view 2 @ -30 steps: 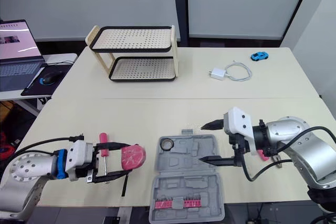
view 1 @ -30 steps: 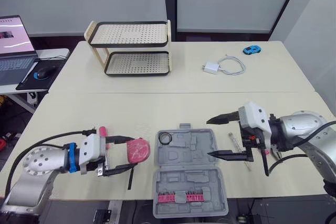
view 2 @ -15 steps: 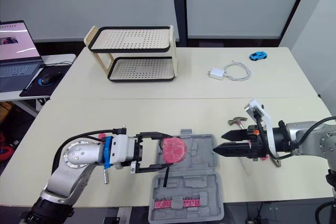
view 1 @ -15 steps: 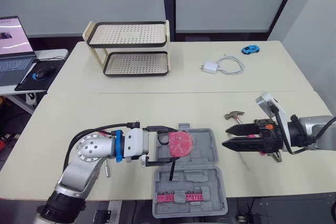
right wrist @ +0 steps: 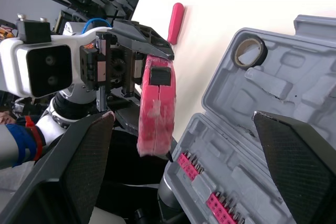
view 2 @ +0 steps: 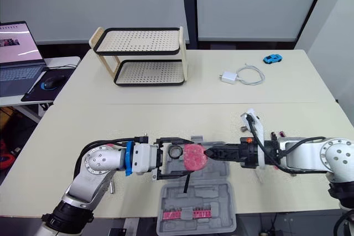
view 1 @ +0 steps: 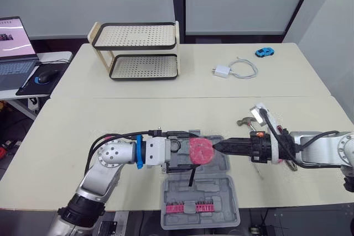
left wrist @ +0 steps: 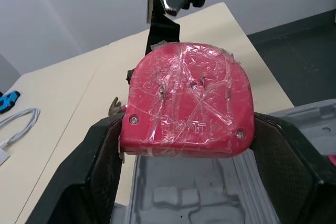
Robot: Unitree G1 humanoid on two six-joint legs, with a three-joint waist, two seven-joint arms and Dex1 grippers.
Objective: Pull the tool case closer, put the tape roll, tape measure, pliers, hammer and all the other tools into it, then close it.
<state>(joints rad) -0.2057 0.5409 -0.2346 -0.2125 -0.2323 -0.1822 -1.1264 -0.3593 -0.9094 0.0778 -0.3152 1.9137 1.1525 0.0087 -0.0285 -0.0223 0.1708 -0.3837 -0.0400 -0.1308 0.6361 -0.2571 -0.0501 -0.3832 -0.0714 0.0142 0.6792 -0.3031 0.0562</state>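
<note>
What is covered or cut off

The tape measure covers the middle of the far half of the tool case. Of the hammer, at 2 o'clock from the case, the head shows; the right arm covers its handle. The laptop, far off at 10 o'clock, is cut by the picture's edge. In the left wrist view the tape measure hides only the parts of the left fingertips that touch it.

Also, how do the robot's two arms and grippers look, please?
Both arms are silver-grey with rounded joint housings, and black cables loop along them. The left arm has a blue ring before a white wrist block. The left gripper and right gripper each have two black fingers. The right arm carries a small white block near its wrist.
</note>
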